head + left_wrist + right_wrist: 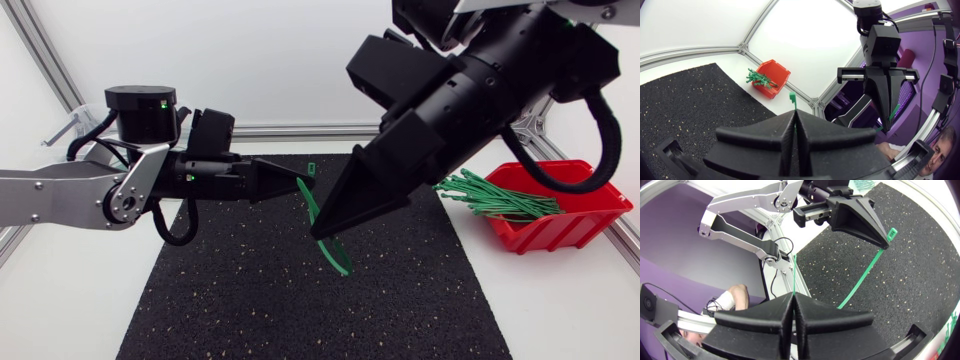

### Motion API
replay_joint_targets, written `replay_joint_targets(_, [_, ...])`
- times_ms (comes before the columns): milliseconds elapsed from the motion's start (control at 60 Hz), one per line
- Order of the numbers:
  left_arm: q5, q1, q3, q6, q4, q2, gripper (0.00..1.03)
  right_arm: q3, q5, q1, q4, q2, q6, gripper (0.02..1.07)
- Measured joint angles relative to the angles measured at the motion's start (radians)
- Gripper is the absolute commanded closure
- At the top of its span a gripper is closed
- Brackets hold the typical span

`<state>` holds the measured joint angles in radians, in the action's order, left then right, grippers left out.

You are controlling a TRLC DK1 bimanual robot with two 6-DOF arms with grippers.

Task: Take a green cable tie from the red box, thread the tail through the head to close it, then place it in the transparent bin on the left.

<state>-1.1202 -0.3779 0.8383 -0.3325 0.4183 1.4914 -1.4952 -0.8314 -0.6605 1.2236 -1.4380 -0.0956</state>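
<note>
The green cable tie [338,260] is in the air over the black mat [250,290], in the middle of the desk [560,310], and both arms hold it. The left gripper [298,180] comes in from the left. Its fingers are closed on the tie just behind the head [311,168], so the small square head sticks out free past the tips. I judge it is held this way so that the opening stays uncovered for the tail.

The right gripper [322,233] reaches down from the far right, past the middle of the mat. Its fingers are also closed on the tie, further along the strap. In the right wrist view a thin green end comes out ahead of the closed fingers [805,311], while the rest of the strap bends in a curve across to the left gripper. This bend seems made on purpose, to bring the tail around toward the head.

The tail is not yet in the head, so the threading step is in progress. The next move needs fine aiming, because the head is small and the strap is springy.

The red box [560,215] stands at the far right with more green ties [500,195] in it. I cannot make out the transparent bin.
</note>
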Motion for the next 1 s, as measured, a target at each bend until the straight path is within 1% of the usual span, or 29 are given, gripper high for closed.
replay_joint_targets(100, [0.001,-0.005,-0.008,-0.010,0.006,-0.026,1.00,0.000,-0.003,-0.005,0.000,0.002,0.093,1.02])
replay_joint_targets(250, [0.005,-0.005,-0.028,-0.027,0.019,-0.079,1.00,0.000,-0.043,-0.020,0.007,0.000,0.240,1.02])
replay_joint_targets(400, [0.027,-0.010,-0.041,-0.043,0.042,-0.107,1.00,-0.002,-0.093,-0.018,0.011,-0.017,0.349,1.02])
replay_joint_targets(450, [0.031,-0.015,-0.044,-0.053,0.061,-0.107,1.00,-0.002,-0.124,-0.014,0.012,-0.024,0.385,1.02])
replay_joint_targets(550, [0.047,-0.019,-0.060,-0.077,0.101,-0.113,1.00,-0.002,-0.193,0.006,0.021,-0.042,0.427,1.02])
replay_joint_targets(683, [0.060,-0.020,-0.080,-0.098,0.121,-0.130,1.00,-0.005,-0.240,0.033,0.031,-0.071,0.471,1.02])
replay_joint_targets(817, [0.082,-0.023,-0.098,-0.145,0.183,-0.151,1.00,-0.019,-0.269,0.048,0.031,-0.093,0.501,1.02])
replay_joint_targets(1000, [0.110,-0.025,-0.114,-0.192,0.224,-0.177,1.00,-0.023,-0.299,0.071,0.020,-0.094,0.596,1.02])
